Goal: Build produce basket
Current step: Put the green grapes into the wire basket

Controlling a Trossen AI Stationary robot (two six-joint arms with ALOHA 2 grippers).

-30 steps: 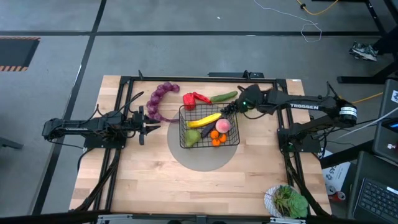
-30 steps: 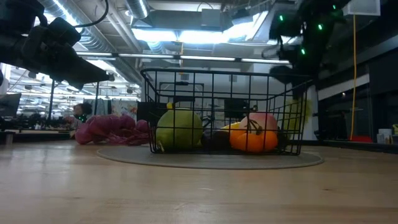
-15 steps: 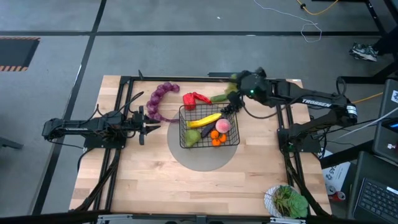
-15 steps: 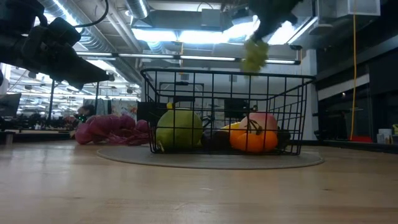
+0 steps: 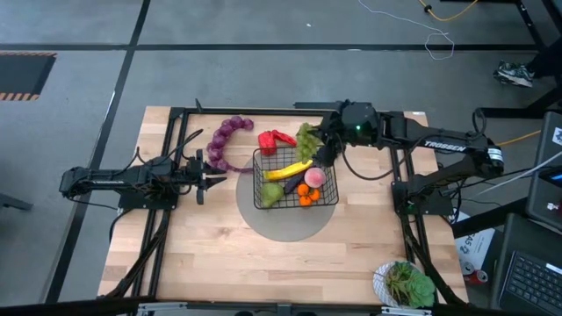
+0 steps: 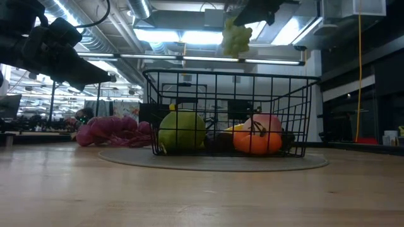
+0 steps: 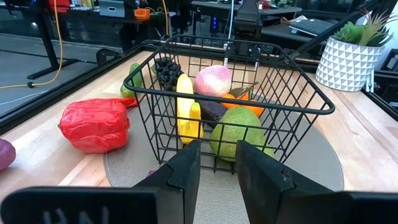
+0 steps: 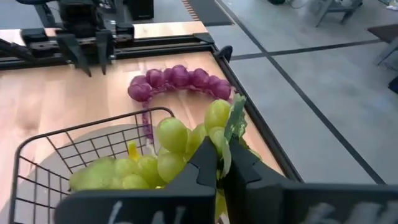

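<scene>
Green grapes hang clenched in the right gripper's fingers above the basket's far rim, basket floor directly below; left gripper, fingers part-open and empty, waits farther off.

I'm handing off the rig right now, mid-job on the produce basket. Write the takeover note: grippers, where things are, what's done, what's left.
Right gripper: shut on the green grapes, held in the air above the basket's far rim.
Left gripper: parked above the table left of the basket, partly open, holding nothing.
In the basket: banana, pear, peach, oranges, eggplant, dark grapes.
Still on the table: purple grape string, red pepper; a green piece beside the basket, mostly hidden.
Left: drop the green grapes in, then collect what remains outside.
</scene>
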